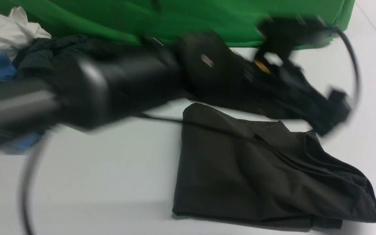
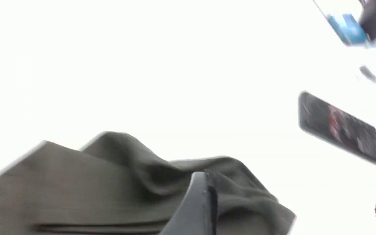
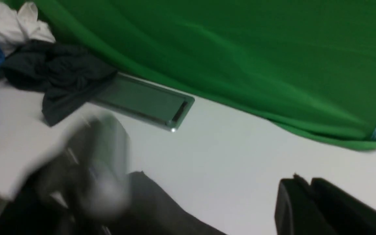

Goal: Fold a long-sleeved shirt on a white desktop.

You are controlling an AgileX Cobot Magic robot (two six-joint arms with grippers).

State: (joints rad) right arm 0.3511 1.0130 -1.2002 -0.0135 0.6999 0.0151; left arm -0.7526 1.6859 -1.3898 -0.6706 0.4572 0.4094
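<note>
The long-sleeved shirt (image 1: 259,173) lies on the white desktop (image 1: 103,182) as a compact, roughly rectangular packet, in the front-right part of the surface as the front view shows it. Its left and near edges are straight and stacked in layers. Its right end is looser, with several creases and a bunched corner. No sleeve is seen trailing outside the packet.

Judged from this layout, the main folds appear to be done. What may be left is to flatten the rumpled right end and to clear both arms from the work area.

The left gripper (image 2: 201,209) shows two fingers, wide apart, in the left wrist view, one of them directly over the shirt fabric. No cloth is seen pinched between them. Its jaws stand fully open.

The right gripper (image 3: 308,209) shows in the right wrist view as dark fingers close together with a narrow gap between them. Nothing is seen between them, and whether they are fully closed cannot be told. In the front view only the left arm is seen, motion-blurred above and behind the packet.

Beyond the shirt, a silver-framed hatch (image 3: 148,106) sits in the desktop near the green backdrop (image 3: 240,49). A heap of other garments (image 1: 8,52), white, blue and dark, lies at the far left.
</note>
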